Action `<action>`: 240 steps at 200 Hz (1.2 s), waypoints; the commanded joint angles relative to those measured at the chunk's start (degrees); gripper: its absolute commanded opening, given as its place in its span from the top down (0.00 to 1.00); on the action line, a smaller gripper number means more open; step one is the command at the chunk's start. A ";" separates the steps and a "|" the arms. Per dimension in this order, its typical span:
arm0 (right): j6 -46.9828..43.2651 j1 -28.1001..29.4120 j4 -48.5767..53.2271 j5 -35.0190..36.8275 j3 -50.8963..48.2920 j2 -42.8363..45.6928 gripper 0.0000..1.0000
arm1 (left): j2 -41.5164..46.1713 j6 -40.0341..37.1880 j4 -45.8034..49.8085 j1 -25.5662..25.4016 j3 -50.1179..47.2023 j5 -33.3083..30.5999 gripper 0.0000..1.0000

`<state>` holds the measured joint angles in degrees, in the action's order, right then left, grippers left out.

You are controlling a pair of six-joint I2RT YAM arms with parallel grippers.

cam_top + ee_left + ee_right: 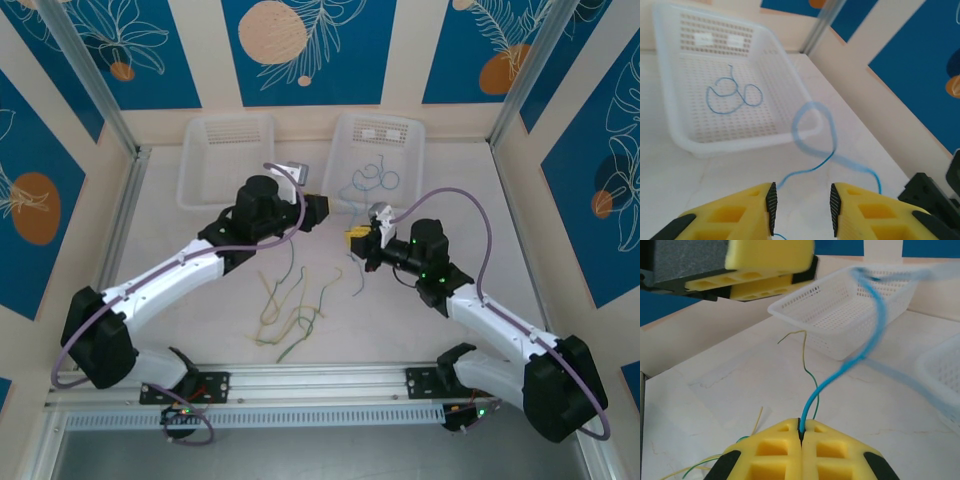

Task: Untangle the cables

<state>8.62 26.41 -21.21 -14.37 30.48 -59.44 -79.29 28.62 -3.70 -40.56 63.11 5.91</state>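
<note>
Right gripper (801,427) has its yellow fingers pressed fully together, pinching one end of a blue cable (812,400); from the pinch this cable rises and curves away in the air above the table (400,325); left gripper (801,205) has its pads apart with a clear gap between them, clamping nothing; the same blue cable (852,164) runs just past that gap and forms a loop over the near corner of the right basket (740,145); more blue cables (365,182) lie curled on this basket's floor; yellow and green cables (290,310) lie loose on the table between the two arms; a second white basket (190,160) stands just beside the first, to its left.
</note>
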 commanded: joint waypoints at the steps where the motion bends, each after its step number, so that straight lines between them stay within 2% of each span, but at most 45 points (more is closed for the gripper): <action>1: 2.97 -1.95 2.95 -3.20 2.52 2.34 1.00 | 2.32 0.92 -0.40 1.04 -1.75 -5.65 0.63; 38: 3.33 -2.58 9.07 -2.03 6.69 6.06 1.00 | 4.12 0.98 1.52 1.40 -3.66 -7.68 0.63; 71: 3.67 -5.27 18.59 -2.64 15.45 3.99 1.00 | 5.89 0.99 1.28 1.45 -5.91 -8.59 0.62; 109: 7.83 -8.60 28.91 -4.26 26.85 -2.47 1.00 | 6.07 1.46 1.42 1.51 -6.71 -7.76 0.61; 157: 10.96 -13.50 36.27 -3.58 42.27 -12.11 1.00 | 6.58 1.61 1.57 1.47 -7.22 -7.85 0.61; 186: 13.16 -16.87 37.03 -4.88 49.43 -18.38 1.00 | 7.43 1.79 1.67 1.49 -7.74 -7.82 0.61; 240: 13.23 -19.03 39.14 -1.09 61.80 -32.14 1.00 | 9.37 1.79 2.45 1.51 -9.23 -8.99 0.61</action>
<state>21.21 8.01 15.25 -17.15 87.48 -86.54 -71.44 29.71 -2.09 -39.79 54.74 -1.83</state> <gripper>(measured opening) 0.040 0.390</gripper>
